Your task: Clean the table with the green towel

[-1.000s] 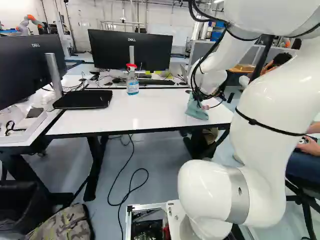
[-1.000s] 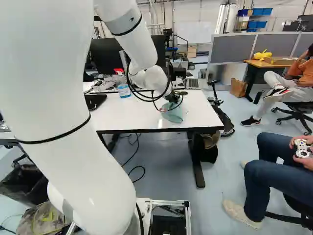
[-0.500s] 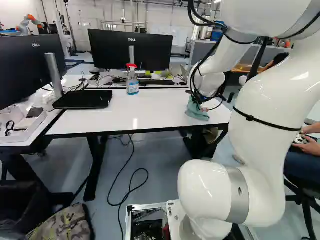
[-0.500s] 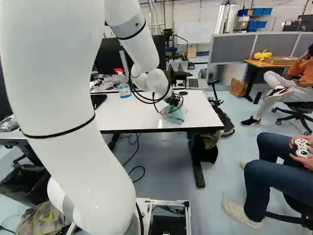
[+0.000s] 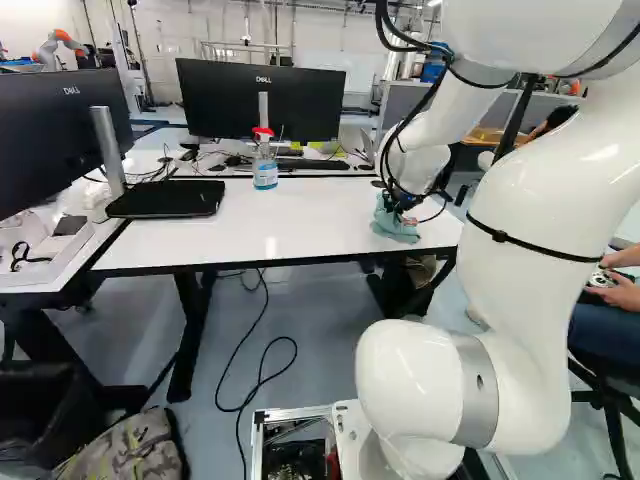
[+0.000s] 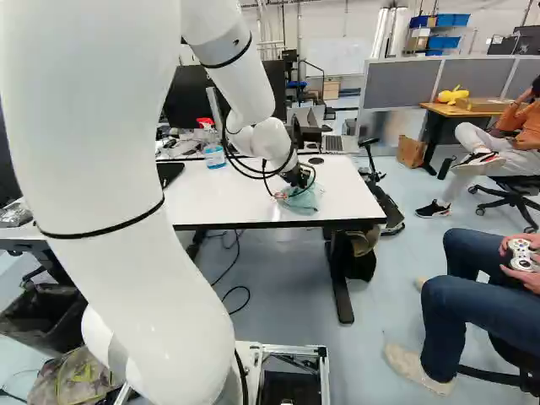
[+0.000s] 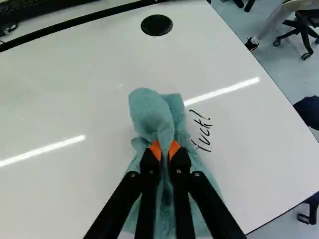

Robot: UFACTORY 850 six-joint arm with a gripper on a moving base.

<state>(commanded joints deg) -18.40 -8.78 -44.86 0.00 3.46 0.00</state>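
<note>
Gripper [image 7: 165, 151] narrowed onto the green towel [image 7: 149, 112], with a fold pinched between both orange pads [image 7: 155, 149], a loose lobe bunched ahead of them and the rest spread beneath. Towel down on the white table [image 7: 75, 99], towards the near right corner.

Next to the cloth, on the side of the right end, black handwriting [image 7: 202, 131]: likely the spot most in need of rubbing. Best to press lightly and evenly, letting cloth rather than fingertips meet the surface, then sweep across the letters in short overlapping strokes. Watch for the lobe folding under or the fold slipping out of the pinch; ease off the downward push at any drag.

Little room past the writing before the right end, so better to turn each stroke before the rim, lest the towel hang over. Same care at the near edge. Towards the far right corner, a flat black disc [image 7: 156, 25], perhaps a snag for cloth. Longest run leftwards along the near edge, short of the black slab [image 5: 165, 198] by the left end. Give the spray bottle [image 5: 265, 170] at the far edge a wide berth.
</note>
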